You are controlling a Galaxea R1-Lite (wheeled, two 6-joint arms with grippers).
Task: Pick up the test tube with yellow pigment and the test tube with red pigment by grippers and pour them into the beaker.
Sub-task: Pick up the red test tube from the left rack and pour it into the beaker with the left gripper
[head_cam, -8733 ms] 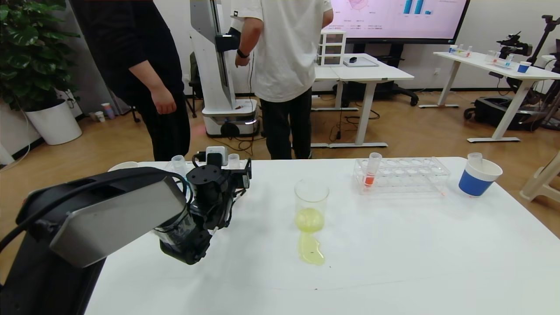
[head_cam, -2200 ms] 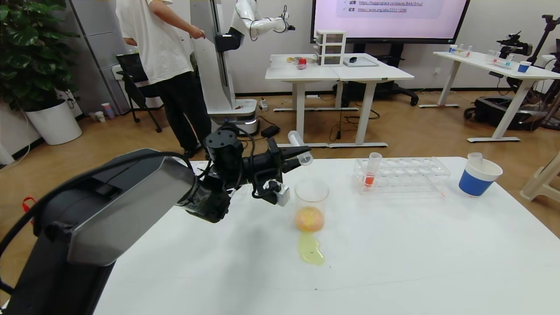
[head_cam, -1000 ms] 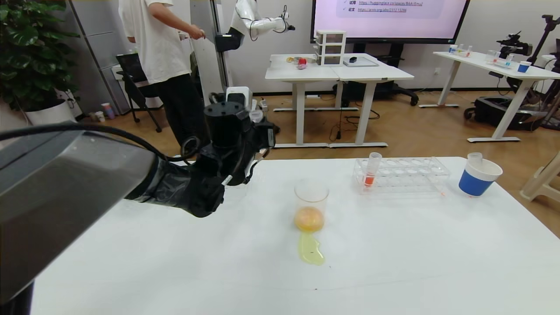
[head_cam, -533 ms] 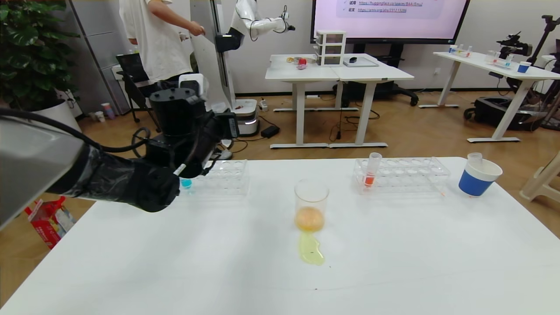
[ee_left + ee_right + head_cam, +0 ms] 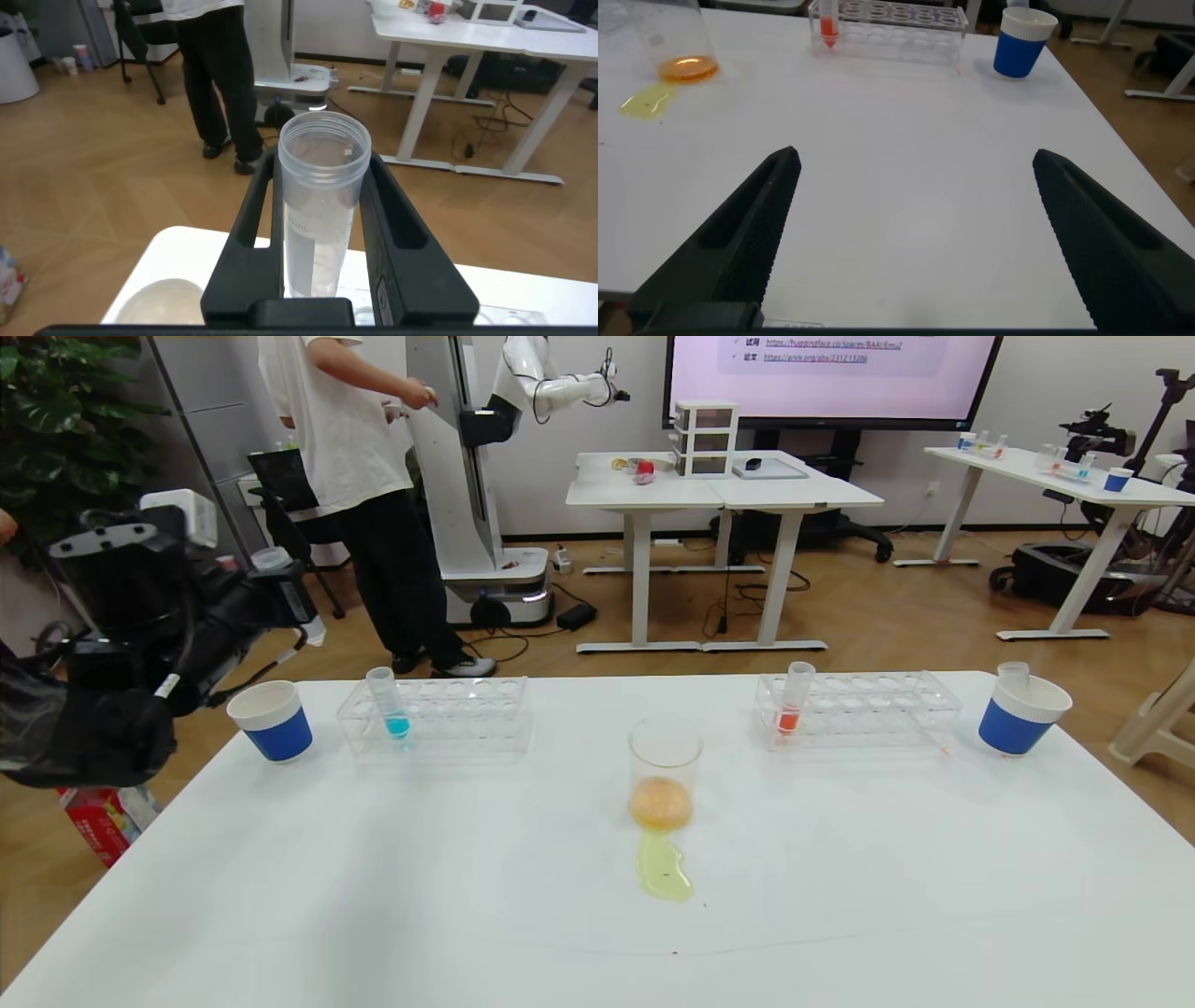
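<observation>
With orange mixture in the beaker (image 5: pixel 664 773) at frame centre, pouring appeared done; left claw (image 5: pixel 322 215) gripped an emptied tube (image 5: pixel 320 210), right claw (image 5: pixel 915 233) gaped, disposal remaining

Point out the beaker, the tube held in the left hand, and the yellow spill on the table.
beaker (image 5: pixel 664 761): head view, clear wall above the orange liquid.
empty tube (image 5: pixel 320 219): left wrist view, mid-body between the fingers.
yellow spill (image 5: pixel 664 875): head view, puddle centre.

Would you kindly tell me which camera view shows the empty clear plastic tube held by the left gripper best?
The left wrist view: the empty clear plastic tube fills it, clamped between the left gripper's black fingers. The head view shows only its rim far left, above the blue-and-white paper cup. The right wrist view misses it.
</observation>
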